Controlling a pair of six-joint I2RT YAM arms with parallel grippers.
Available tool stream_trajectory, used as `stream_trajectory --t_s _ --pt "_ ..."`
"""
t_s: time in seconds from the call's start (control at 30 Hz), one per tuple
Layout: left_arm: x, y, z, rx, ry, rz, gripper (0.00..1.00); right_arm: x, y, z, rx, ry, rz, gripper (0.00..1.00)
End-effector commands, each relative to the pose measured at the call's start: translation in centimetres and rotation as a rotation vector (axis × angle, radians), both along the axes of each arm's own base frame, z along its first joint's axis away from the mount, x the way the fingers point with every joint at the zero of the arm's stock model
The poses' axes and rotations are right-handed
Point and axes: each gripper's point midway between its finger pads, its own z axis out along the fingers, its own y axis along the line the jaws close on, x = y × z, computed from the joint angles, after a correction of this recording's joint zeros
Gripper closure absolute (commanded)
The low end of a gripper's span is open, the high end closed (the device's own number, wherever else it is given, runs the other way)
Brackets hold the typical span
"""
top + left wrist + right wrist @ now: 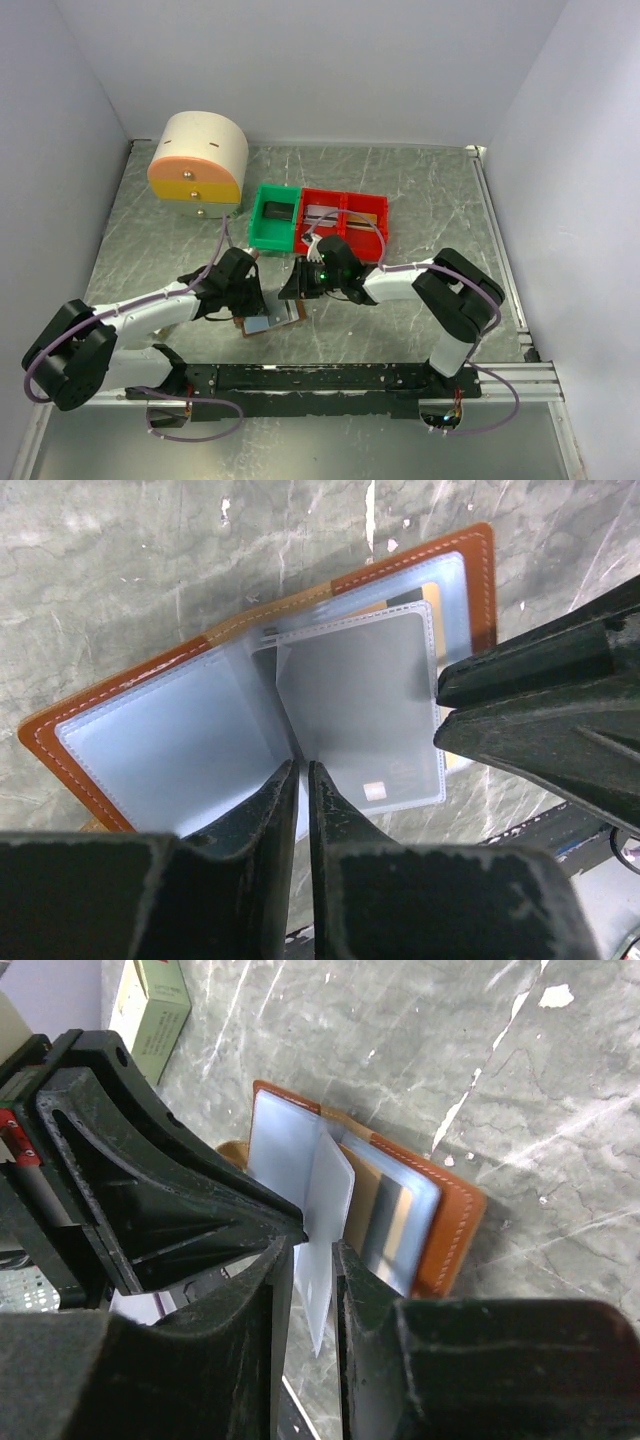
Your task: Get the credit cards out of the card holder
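Note:
The card holder point(268, 324) lies open on the marble table between both arms: a brown stitched cover point(455, 1220) with pale-blue clear sleeves point(160, 740). One middle sleeve point(360, 700) stands lifted, and a card's chip point(375, 790) shows through it. A tan card point(365, 1200) sits in the panel behind. My left gripper point(298, 768) is shut on the sleeves at the fold. My right gripper point(312, 1250) is slightly open at the lifted sleeve's outer edge. In the left wrist view its fingers point(540, 710) show at the right.
Behind the card holder stand a green bin point(274, 217) and a red bin point(345, 222). A round cream drawer unit point(198, 160) is at the back left. A green-and-white box point(155, 1005) lies nearby. The arms' base rail point(330, 378) runs along the near edge.

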Motion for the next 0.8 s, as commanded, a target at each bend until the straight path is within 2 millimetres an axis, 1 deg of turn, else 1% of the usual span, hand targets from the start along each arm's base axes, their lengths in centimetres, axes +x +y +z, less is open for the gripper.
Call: stream_trajectory --t_s 0.0,0.37,0.67,0.77 --pt "0.4 0.0 -0.4 0.008 -0.023 0.015 0.81 -0.3 0.3 -0.1 0.032 0.016 0.023 0.77" --pt "0.1 0.6 -1.2 0.039 -0.017 0.034 0.86 -1.0 1.1 0.2 0.088 0.034 0.07 0.76" --pt "0.2 1.1 -0.8 0.04 -0.04 0.056 0.86 -1.3 1.5 -0.1 0.103 0.056 0.091 0.75" --pt "0.2 1.3 -0.7 0.047 -0.043 0.063 0.85 -1.3 1.5 0.2 0.112 0.052 0.091 0.75"
